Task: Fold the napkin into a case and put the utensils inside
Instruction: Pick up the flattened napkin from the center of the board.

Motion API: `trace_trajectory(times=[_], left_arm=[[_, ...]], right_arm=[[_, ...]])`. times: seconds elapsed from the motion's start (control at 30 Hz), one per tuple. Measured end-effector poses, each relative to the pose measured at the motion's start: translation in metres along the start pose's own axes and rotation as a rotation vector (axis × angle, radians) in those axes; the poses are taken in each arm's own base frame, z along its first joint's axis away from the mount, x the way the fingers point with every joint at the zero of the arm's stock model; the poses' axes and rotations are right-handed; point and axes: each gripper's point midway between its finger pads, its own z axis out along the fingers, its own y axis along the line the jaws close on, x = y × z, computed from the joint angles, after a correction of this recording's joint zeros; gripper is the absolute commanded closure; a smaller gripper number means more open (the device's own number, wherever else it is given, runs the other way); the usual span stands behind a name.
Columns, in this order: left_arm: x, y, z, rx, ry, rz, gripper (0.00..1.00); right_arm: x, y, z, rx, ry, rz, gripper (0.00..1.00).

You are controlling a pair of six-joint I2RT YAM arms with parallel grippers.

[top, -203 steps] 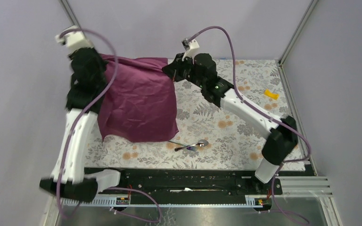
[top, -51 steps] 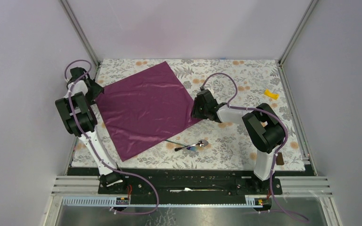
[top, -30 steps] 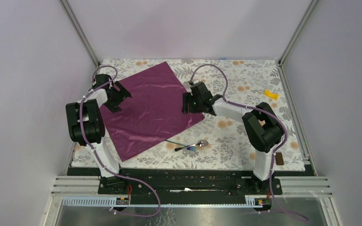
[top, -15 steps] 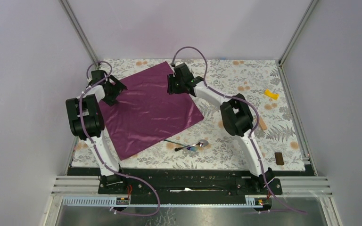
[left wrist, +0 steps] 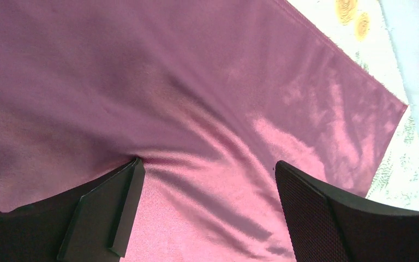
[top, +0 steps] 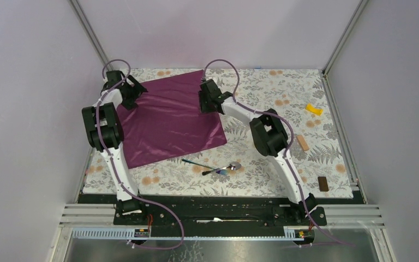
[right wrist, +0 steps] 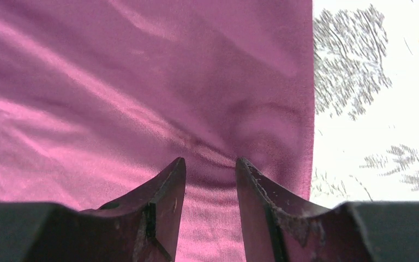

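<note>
At the worktop's [top: 262, 164] eleven o'clock lies the dark purple cloth napkin [top: 166, 123]; left fingers [left wrist: 101, 218] spread wide on it, right fingers [right wrist: 161, 207] narrowly apart around a pucker. Best pinch both far corners evenly.

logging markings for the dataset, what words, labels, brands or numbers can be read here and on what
None: no readable text in any view.
The dark purple cloth napkin, floral grey-orange tablecloth, silver metal spoon, small yellow piece and small brown block are all unlettered.
The small circuit boards on the near rail are too small to read.
</note>
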Motion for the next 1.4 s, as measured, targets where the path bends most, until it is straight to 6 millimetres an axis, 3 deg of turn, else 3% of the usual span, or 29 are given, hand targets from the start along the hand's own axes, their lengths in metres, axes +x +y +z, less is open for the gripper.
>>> trace_trajectory(times=[0.27, 0.57, 0.83, 0.93, 1.03, 1.27, 1.4], left_arm=[[-0.007, -0.03, 0.021, 0.092, 0.027, 0.057, 0.03], [-0.001, -0.07, 0.042, 0.241, 0.074, 0.125, 0.02], [0.004, -0.074, 0.039, 0.264, 0.1, 0.149, 0.01], [0.014, -0.06, 0.021, 0.184, 0.133, 0.152, 0.01], [0.027, -0.046, -0.009, 0.103, 0.159, 0.16, 0.01], [0.043, -0.02, -0.12, 0.018, 0.082, 0.153, 0.01], [0.051, 0.024, -0.17, -0.038, 0.022, 0.068, 0.01]], right_arm=[[0.027, -0.023, -0.032, 0.026, 0.035, 0.165, 0.55], [0.028, -0.027, -0.034, 0.019, 0.026, 0.196, 0.54], [0.031, -0.032, -0.04, 0.003, 0.016, 0.225, 0.48], [0.03, -0.032, -0.042, 0.008, 0.024, 0.212, 0.44], [0.034, -0.035, -0.047, 0.017, 0.047, 0.184, 0.4], [0.041, -0.034, -0.081, 0.037, 0.121, 0.119, 0.39], [0.046, -0.017, -0.115, -0.023, 0.142, 0.103, 0.37]])
